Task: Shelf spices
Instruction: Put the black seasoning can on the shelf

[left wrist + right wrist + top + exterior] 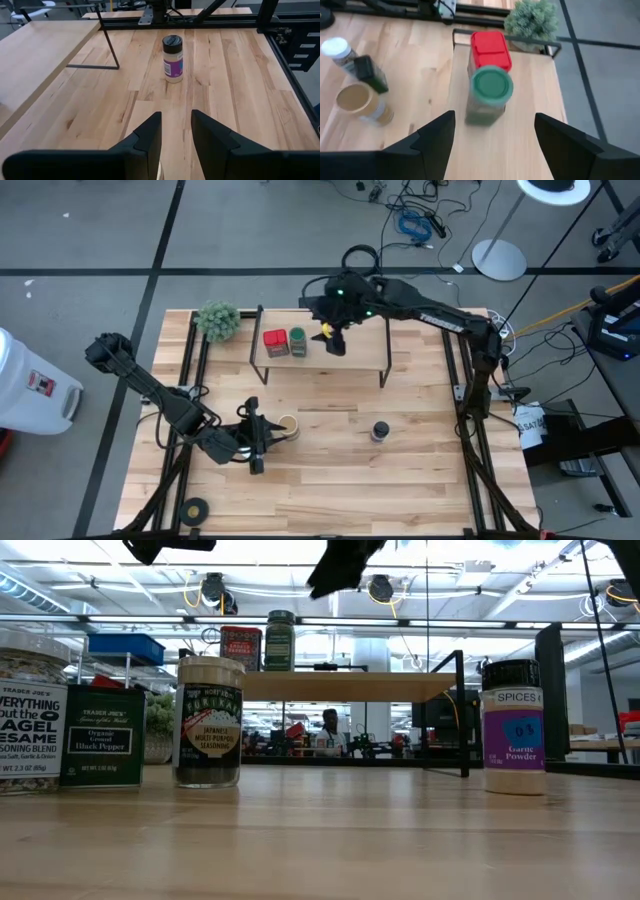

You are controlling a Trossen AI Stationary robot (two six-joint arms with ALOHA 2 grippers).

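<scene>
My right gripper [492, 137] hangs released over the green-lidded jar [490, 95] on the shelf [355, 350]. Next: fetch another jar; left gripper holds nothing.

Overhead, table-level, two wrist views

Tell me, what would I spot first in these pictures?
Probably the bright red square tin and the green-lidded glass jar, side by side on the light wooden shelf. The right hand hangs open just above them. A fuzzy green plant ball sits at the shelf's end.
</scene>
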